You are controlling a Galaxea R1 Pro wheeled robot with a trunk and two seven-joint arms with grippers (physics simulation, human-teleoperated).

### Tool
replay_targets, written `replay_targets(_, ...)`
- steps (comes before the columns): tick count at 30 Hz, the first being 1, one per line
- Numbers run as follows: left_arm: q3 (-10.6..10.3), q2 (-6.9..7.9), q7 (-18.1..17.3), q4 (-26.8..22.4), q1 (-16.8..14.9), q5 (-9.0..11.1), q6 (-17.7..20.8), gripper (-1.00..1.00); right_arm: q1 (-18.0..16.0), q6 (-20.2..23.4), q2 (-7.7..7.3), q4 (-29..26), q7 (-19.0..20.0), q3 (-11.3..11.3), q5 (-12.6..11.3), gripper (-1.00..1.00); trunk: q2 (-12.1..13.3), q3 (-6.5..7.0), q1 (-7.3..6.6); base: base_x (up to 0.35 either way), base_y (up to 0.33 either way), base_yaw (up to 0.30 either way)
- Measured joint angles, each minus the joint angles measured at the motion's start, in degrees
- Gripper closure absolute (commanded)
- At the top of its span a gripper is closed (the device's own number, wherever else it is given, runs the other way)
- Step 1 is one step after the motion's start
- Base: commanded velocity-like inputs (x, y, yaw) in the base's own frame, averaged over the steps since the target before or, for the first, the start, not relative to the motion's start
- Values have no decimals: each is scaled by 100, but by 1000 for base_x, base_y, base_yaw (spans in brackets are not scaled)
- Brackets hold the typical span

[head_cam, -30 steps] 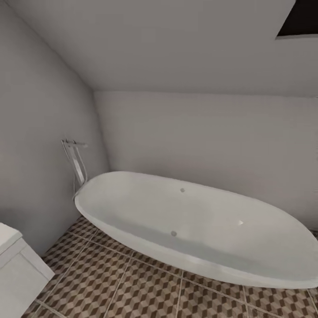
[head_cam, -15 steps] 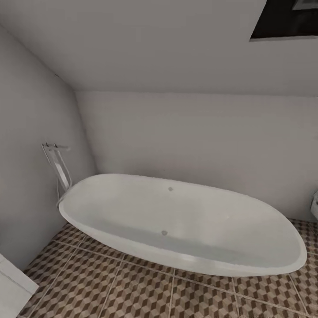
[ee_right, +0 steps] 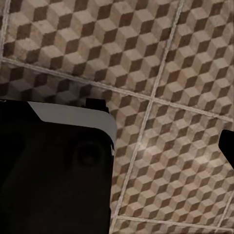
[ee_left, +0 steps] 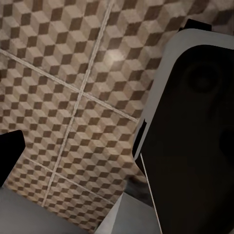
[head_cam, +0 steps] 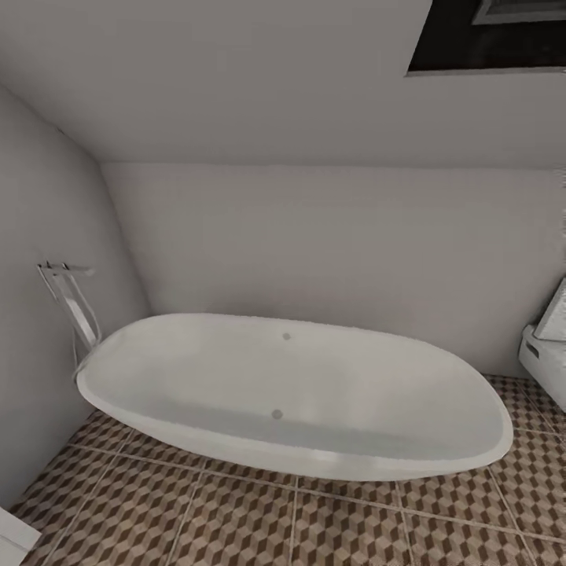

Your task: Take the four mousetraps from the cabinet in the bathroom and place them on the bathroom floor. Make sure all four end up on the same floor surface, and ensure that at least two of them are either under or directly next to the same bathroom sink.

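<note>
Grey walls and a sloped ceiling close in the bathroom ahead of us. Next largest is the bathroom floor (head_cam: 236, 519), cube-patterned tile with pale grout, carrying the white oval bathtub (head_cam: 291, 393), its long axis running left to right. A chrome floor tap (head_cam: 71, 303) stands at its left end, and a white fixture (head_cam: 546, 346) peeks in at right. We see no mousetraps, only a sliver of the white cabinet at bottom left, so we cannot judge their bearing or the nearer arm. Both end effectors are open and empty.

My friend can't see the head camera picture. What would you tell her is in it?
A big white oval bathtub sits on a brown cube-patterned tile floor against plain grey walls. A chrome tap stands at its left end, and a white fixture peeks in at the right edge.
</note>
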Motion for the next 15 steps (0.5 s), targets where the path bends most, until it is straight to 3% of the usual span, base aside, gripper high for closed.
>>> replay_targets(15,2,0,1,0,0,0,-1,-100,-2,0,-7,-3,-2,-1,0,-100,0,0,0,0,0,-162)
